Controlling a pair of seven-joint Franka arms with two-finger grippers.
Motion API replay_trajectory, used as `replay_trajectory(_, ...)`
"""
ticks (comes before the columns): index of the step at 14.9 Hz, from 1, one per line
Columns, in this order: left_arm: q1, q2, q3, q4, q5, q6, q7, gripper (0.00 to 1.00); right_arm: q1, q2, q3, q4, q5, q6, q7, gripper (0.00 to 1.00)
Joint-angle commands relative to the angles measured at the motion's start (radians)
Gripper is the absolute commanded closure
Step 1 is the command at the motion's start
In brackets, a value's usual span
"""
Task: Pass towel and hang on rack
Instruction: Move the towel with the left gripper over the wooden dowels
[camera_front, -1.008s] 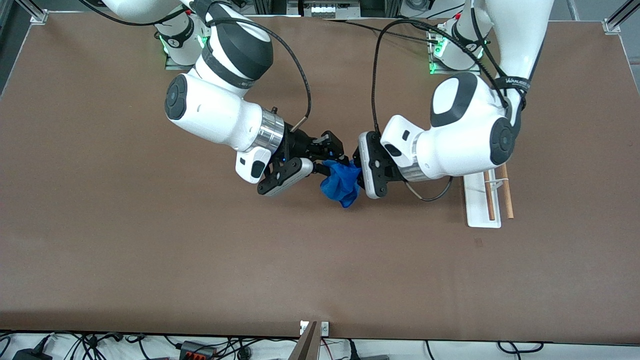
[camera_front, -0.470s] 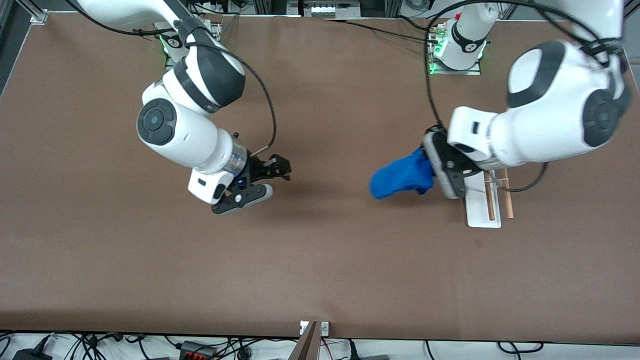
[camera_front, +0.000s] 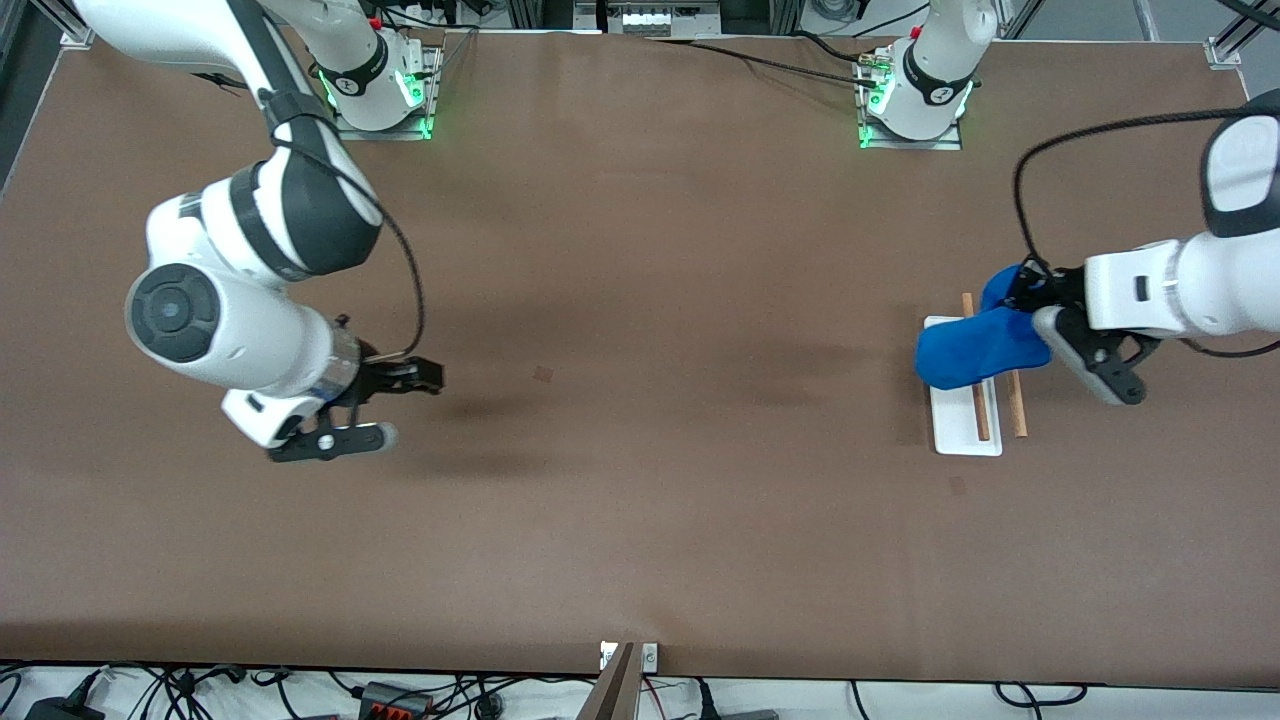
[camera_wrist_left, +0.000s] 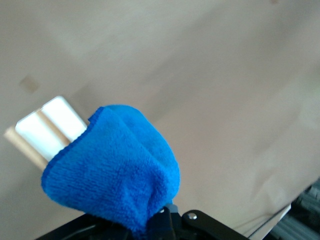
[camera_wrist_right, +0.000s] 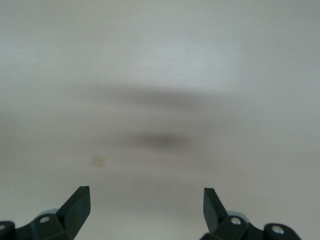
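Two arms at work, set well apart over the brown table. Left gripper is up in the air over the rack, clamped on the towel; the blue cloth hangs from its fingers as a rounded fold, draped over the end of the rack farther from the front camera and hiding that part of the two wooden rods. Whether cloth touches the rods cannot be told. In the left wrist view the towel fills the foreground, with the white base of the rack showing past its edge. Rack sits toward the left arm's end of the table. Right gripper hovers over bare table toward the right arm's end, fingers spread wide, holding nothing; this arm is drawing away from the other.
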Motion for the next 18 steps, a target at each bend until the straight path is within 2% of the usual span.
replay_trajectory(1, 0.003, -0.248, -0.053, -0.354, 0.023, 0.169, -0.161, 1.0, -0.008, -0.059, -0.034, -0.008, -0.046, -0.025, -0.007, 0.0)
replay_trajectory(2, 0.006, -0.267, -0.07, -0.39, 0.023, 0.184, -0.205, 1.0, -0.019, -0.069, -0.054, -0.008, -0.044, -0.028, -0.01, 0.0)
replay_trajectory(4, 0.006, -0.275, -0.093, -0.399, 0.023, 0.186, -0.292, 1.0, -0.054, -0.086, -0.089, -0.008, -0.038, -0.033, -0.019, 0.0)
replay_trajectory(6, 0.006, -0.272, -0.128, -0.407, 0.023, 0.206, -0.389, 0.99, -0.103, -0.111, -0.089, -0.011, -0.037, -0.036, -0.034, 0.0)
replay_trajectory(11, 0.04, -0.231, -0.135, -0.527, 0.025, 0.408, -0.394, 0.99, -0.194, -0.201, -0.092, -0.073, -0.034, -0.048, -0.069, 0.0)
replay_trajectory(14, 0.101, -0.18, -0.126, -0.514, 0.067, 0.424, -0.394, 0.99, -0.191, -0.259, -0.139, -0.085, -0.032, -0.114, -0.094, 0.0)
replay_trajectory(17, 0.124, -0.16, -0.126, -0.502, 0.094, 0.442, -0.384, 0.99, -0.212, -0.289, -0.143, -0.082, -0.032, -0.186, -0.183, 0.0)
replay_trajectory(18, 0.13, -0.137, -0.126, -0.472, 0.11, 0.439, -0.383, 0.99, -0.218, -0.296, -0.143, -0.082, -0.032, -0.186, -0.206, 0.0)
